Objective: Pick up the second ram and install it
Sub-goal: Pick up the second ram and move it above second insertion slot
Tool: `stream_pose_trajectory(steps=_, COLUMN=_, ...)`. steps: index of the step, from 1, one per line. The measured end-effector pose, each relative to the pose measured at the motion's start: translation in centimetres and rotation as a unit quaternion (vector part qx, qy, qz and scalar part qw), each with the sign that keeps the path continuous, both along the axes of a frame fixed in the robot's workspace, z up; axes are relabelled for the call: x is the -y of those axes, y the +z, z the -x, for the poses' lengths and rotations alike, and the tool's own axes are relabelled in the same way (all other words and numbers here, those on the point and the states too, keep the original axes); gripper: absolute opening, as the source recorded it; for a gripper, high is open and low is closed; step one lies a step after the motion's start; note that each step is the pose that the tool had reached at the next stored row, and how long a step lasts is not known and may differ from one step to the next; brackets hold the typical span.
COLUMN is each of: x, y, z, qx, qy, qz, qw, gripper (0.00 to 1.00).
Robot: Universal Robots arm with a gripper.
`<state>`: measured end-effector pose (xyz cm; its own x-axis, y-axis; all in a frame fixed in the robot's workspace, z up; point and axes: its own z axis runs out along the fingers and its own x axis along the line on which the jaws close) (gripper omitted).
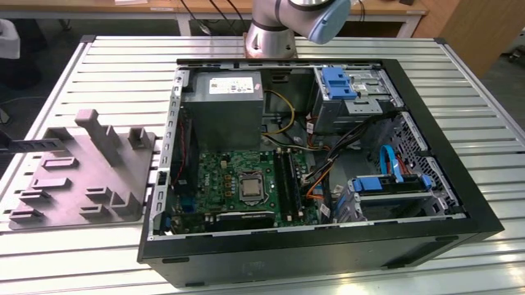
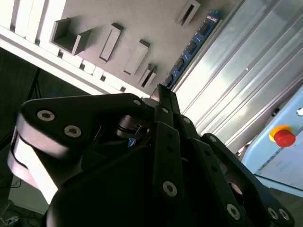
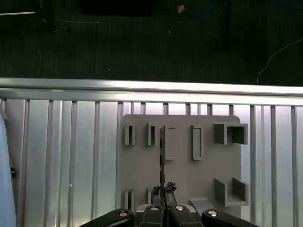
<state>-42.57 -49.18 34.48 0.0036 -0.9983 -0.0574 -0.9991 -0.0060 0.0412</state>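
Your claw (image 3: 164,193) is pressed together on the second ram (image 2: 191,47) and pinches its thin edge. The ram is right over the grey tray (image 3: 137,168), in line with the tray's middle slots. You cannot tell from here if its far edge sits down in the tray or hangs free above it.

Here is what I think could go wrong. The claw holds only a small part of the ram, so a fast move could make it tip or slide. If the ram is down in the tray, a crooked lift could jam it on the tray's little walls.

The computer case (image 1: 328,258) sits just beside the tray, on the exterior view's right of it, on the same slatted surface (image 1: 123,67). Inside the case, the long black slots (image 1: 286,178) lie farther from the tray than the square silver socket (image 1: 248,184). Loose cables (image 1: 324,172) hang close by the slots. The ram could catch a cable. It could also go in crooked and bend if it is pushed hard.

Now count:
- one claw
- one ram in it
- one grey tray
- one case
- one silver socket
- two blue brackets (image 1: 339,83) in the case
- one red button (image 2: 284,137), well apart from the tray

The black slots sit too tight together to count.
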Motion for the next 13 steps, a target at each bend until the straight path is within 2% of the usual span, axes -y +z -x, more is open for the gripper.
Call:
stream_pose_trajectory(steps=2, x=0.00, y=0.55, z=0.00, qx=0.0000, qy=0.000, qz=0.0000, qw=1.0000, gripper=0.11)
stream_pose_trajectory(steps=11, x=0.00, y=0.63, z=0.00, qx=0.0000, qy=0.000, qz=0.0000, qw=1.0000, gripper=0.11)
stream_pose_trajectory(steps=13, x=0.00, y=0.90, z=0.00, qx=-0.0002, qy=0.000, qz=0.0002, qw=1.0000, gripper=0.11)
